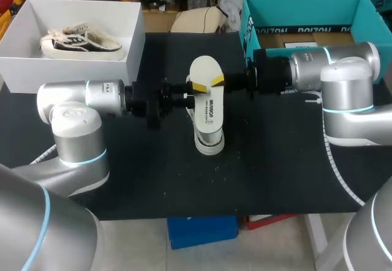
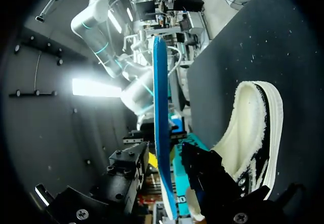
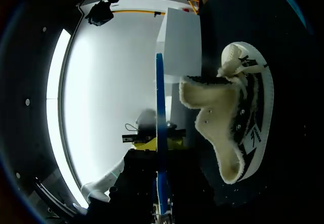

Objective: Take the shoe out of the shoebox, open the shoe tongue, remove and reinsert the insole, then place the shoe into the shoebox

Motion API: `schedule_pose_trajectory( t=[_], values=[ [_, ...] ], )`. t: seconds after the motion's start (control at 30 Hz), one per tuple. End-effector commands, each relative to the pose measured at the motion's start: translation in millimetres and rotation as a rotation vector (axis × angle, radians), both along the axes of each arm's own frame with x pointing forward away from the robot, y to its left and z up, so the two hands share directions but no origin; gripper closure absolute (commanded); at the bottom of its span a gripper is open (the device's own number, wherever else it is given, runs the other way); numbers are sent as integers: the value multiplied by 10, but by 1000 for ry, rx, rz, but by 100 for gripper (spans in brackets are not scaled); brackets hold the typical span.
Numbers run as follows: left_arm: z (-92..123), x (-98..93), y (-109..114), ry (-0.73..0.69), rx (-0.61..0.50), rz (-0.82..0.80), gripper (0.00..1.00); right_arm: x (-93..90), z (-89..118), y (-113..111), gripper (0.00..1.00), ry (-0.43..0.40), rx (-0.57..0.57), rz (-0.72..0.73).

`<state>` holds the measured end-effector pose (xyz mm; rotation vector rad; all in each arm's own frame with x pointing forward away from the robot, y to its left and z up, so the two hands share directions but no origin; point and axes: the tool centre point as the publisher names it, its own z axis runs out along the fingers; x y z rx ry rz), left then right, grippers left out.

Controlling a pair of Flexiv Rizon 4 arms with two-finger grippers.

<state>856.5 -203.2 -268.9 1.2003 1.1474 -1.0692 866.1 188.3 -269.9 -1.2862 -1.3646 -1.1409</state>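
Observation:
A white insole with a blue underside hangs flat above the middle of the black table. Under it lies the fleece-lined shoe, only its heel end showing. My right gripper is shut on the insole's right edge near the toe end. My left gripper is at the opposite edge. In the left wrist view the insole is edge-on between my left gripper's fingers, with small gaps on both sides, and the shoe lies beside it. In the right wrist view the insole runs into my right gripper, beside the shoe.
A white shoebox stands at the back left with a second shoe inside. An open teal box stands at the back right, close behind my right arm. Bare black table surface lies in front of the shoe.

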Motion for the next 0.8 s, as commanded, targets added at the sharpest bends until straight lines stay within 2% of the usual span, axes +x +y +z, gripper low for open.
schedule_pose_trajectory(
  t=[0.03,0.17,0.2,0.27,0.3,0.4,0.43,0.47,0.5,0.57,0.63,0.7,0.8],
  values=[
    [0,46,-60,-6,4,-8,65,-5,-2,6,100,-1,-1,-2],
    [17,63,-100,-11,5,-20,68,-5,-2,6,100,-1,-1,-2],
    [17,67,-113,-11,6,-25,76,-5,-2,6,100,-1,-1,-2],
    [9,67,-135,-9,6,-32,97,-5,-2,6,100,-1,-1,-2],
    [5,68,-143,-6,7,-37,100,-5,-2,6,100,-1,-1,-2],
    [-1,67,-156,-5,8,-49,100,-5,-2,6,100,-1,-1,-2],
    [-2,67,-156,-4,9,-50,100,-5,-2,6,88,-1,-1,-2],
    [-2,66,-156,-2,10,-50,100,13,-3,-36,0,1,7,-34],
    [-3,66,-155,1,12,-52,100,28,5,-84,0,8,10,-57],
    [1,34,-131,9,31,-60,100,62,-18,-220,0,17,-96,-120],
    [14,-36,-93,16,63,-76,100,76,-45,-386,0,28,-136,-164],
    [23,-89,-57,23,93,-81,100,72,-52,-492,0,25,-212,-174],
    [42,-205,32,44,142,-90,100,59,-54,-634,0,21,-259,-204]
  ],
)
